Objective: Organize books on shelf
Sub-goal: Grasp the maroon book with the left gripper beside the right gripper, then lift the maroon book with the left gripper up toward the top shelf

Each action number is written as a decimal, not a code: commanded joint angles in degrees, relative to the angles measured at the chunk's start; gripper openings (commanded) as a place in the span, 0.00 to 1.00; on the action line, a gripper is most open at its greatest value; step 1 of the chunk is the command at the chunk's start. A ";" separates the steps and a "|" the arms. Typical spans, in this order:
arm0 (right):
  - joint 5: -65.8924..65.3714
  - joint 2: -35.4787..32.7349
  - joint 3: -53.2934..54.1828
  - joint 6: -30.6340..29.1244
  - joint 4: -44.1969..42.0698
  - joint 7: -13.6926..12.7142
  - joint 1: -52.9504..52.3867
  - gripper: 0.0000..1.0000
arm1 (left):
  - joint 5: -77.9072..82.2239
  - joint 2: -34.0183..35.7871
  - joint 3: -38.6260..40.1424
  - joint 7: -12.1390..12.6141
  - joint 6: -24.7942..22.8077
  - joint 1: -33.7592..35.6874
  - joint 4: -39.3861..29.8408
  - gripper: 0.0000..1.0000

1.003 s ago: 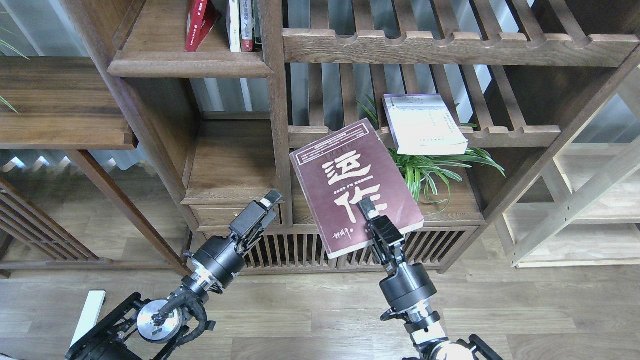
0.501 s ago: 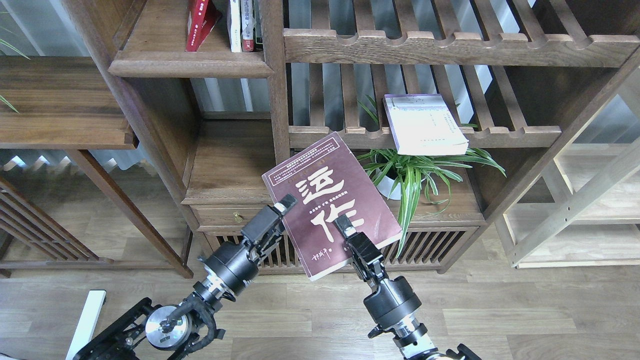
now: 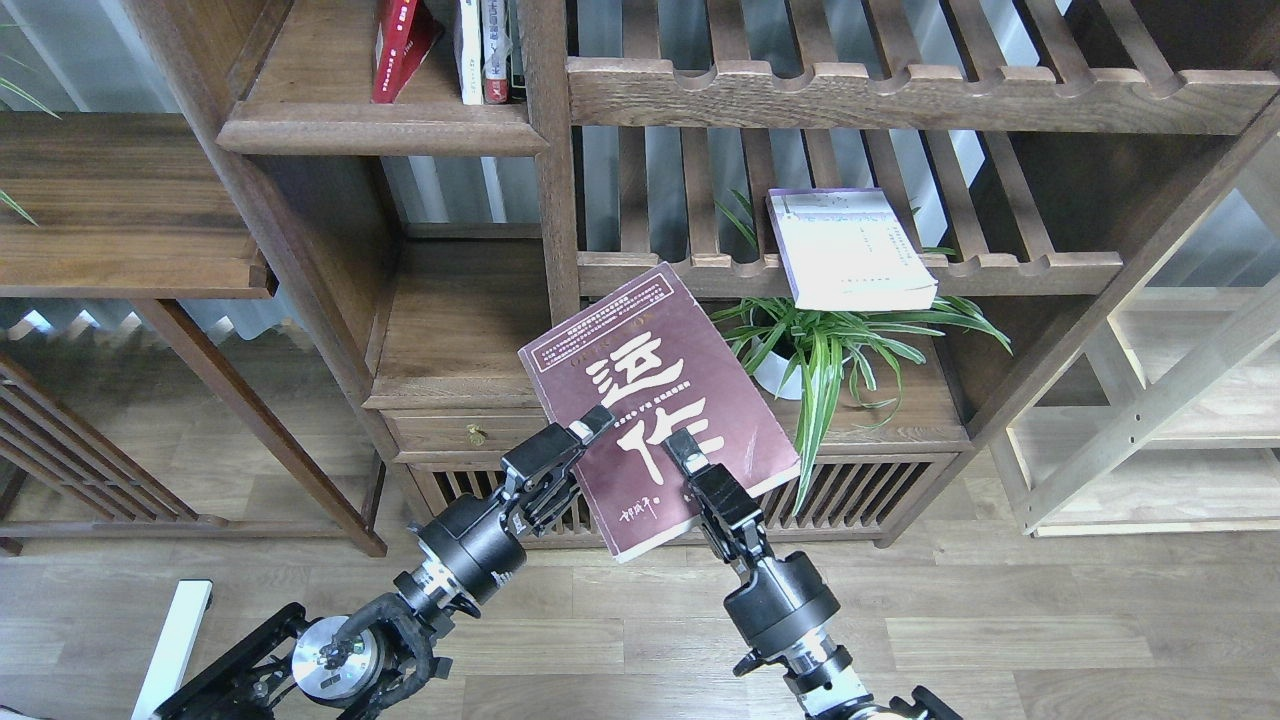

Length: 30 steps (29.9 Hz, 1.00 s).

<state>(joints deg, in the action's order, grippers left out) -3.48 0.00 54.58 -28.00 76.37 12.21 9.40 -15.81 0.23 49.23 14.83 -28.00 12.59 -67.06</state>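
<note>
A maroon book (image 3: 650, 385) with big white characters hangs tilted in front of the bookcase, and my right gripper (image 3: 680, 458) is shut on its lower edge. The top finger of my left gripper (image 3: 592, 428) lies over the book's left edge; its other finger is hidden behind the cover. At top left, a bright red book (image 3: 396, 50) leans on the dark shelf (image 3: 380, 135). A pale lavender-white book (image 3: 850, 250) lies flat on a slatted rack (image 3: 1030, 270).
Slim white-spined and red-spined volumes (image 3: 487, 50) stand upright beside the red book. A potted spider plant (image 3: 835, 350) sits under the slatted rack. A small drawer (image 3: 470, 433) is behind my left gripper. A light pine frame (image 3: 1150, 430) stands at right.
My right gripper has carried the maroon book left and down, away from the plant. My left gripper has moved right until its finger overlaps the book's left edge.
</note>
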 commanded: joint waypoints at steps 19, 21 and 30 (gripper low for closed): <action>-0.12 0.00 3.32 0.00 -1.66 0.35 0.44 0.46 | 0.60 4.77 1.92 0.11 0.00 -0.46 -4.12 0.00; -0.12 0.00 7.18 0.00 -1.93 0.53 0.53 0.57 | 0.95 5.66 3.41 -0.15 0.00 -2.21 -6.49 0.00; 0.49 0.00 18.10 0.00 -4.74 0.53 0.62 0.73 | 13.85 5.14 15.27 -0.77 0.00 -7.48 -14.30 0.00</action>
<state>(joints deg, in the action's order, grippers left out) -3.10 0.00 71.41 -28.00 71.97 12.83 10.23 -6.63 5.86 60.37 14.15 -27.99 7.71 -77.62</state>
